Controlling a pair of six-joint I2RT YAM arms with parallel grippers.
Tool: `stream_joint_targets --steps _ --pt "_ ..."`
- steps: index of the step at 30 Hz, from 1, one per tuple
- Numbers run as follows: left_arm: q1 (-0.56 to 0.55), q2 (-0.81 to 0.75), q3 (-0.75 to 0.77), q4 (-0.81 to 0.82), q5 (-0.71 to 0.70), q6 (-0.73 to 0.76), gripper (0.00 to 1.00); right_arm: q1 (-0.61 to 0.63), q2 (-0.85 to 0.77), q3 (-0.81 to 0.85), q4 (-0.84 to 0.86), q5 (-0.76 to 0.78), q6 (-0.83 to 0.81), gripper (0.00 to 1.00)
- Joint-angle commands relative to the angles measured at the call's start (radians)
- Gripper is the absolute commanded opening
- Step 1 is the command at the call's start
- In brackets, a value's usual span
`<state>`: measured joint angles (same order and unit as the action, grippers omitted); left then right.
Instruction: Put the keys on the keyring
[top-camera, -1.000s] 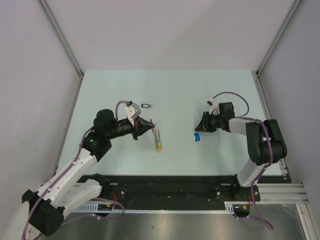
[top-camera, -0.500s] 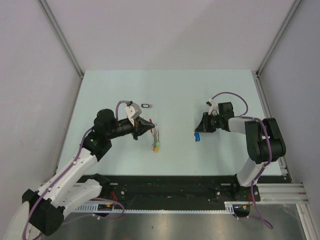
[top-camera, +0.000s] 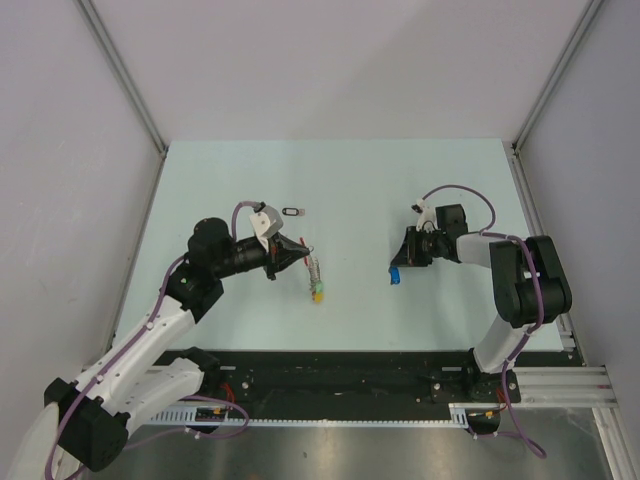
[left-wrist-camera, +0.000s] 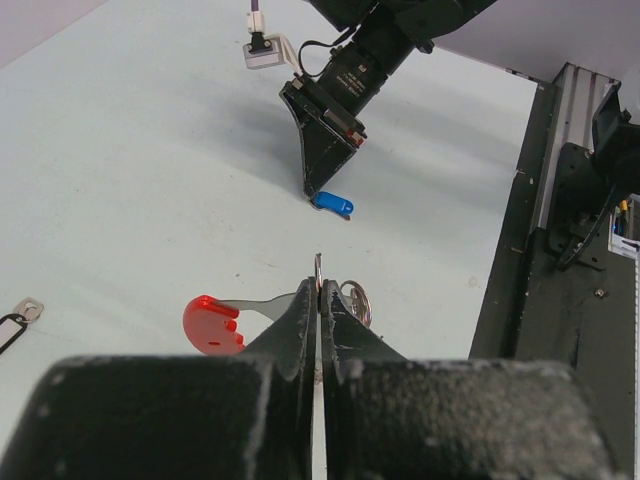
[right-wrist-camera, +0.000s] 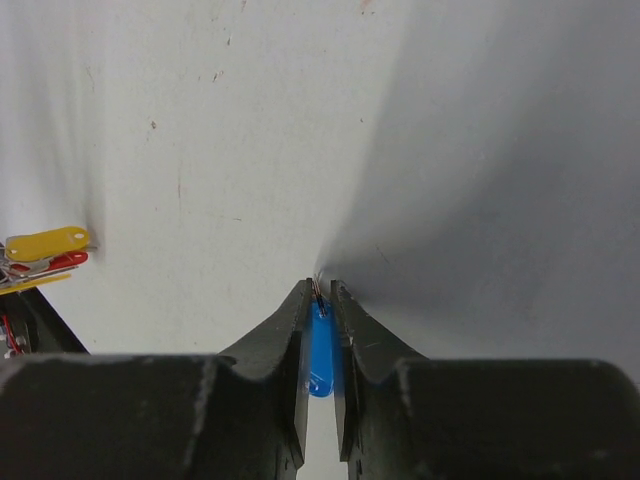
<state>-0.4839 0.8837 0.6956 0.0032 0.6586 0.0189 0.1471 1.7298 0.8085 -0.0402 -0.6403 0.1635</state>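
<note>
- table (top-camera: 350, 180): pale green surface
- left gripper (left-wrist-camera: 318, 290): fingers pressed together, pinching the keyring (top-camera: 314, 272) (coloured tags trailing toward the near edge)
- right gripper (right-wrist-camera: 318, 292): fingers pinching the blue-tagged key (right-wrist-camera: 320, 350), down at the table
- black-tagged key (top-camera: 292, 211): lying loose, just beyond the left gripper

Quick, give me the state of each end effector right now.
Left end effector: closed, pinching the keyring.
Right end effector: closed on the blue-tagged key.
</note>
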Motion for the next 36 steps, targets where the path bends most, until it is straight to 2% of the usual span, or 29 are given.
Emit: stream_joint_targets --steps 1,8,16,22,27,36 --pt "0.007 -0.006 0.047 0.031 0.022 0.015 0.0 0.011 -0.007 0.031 -0.023 0.031 -0.022 0.16" --pt "0.005 -0.006 0.048 0.031 0.024 0.015 0.0 0.037 -0.038 0.035 -0.061 0.08 -0.053 0.0" --pt "0.005 -0.009 0.048 0.034 0.033 0.015 0.0 0.152 -0.189 0.02 -0.053 0.214 -0.131 0.0" --pt "0.007 -0.006 0.045 0.038 0.058 0.036 0.0 0.284 -0.409 -0.029 0.029 0.255 -0.229 0.0" --pt "0.007 -0.005 0.042 0.055 0.116 0.059 0.0 0.364 -0.568 -0.077 0.144 0.202 -0.294 0.0" --pt "0.01 0.017 0.056 0.057 0.249 0.15 0.0 0.489 -0.71 -0.098 0.301 0.067 -0.338 0.0"
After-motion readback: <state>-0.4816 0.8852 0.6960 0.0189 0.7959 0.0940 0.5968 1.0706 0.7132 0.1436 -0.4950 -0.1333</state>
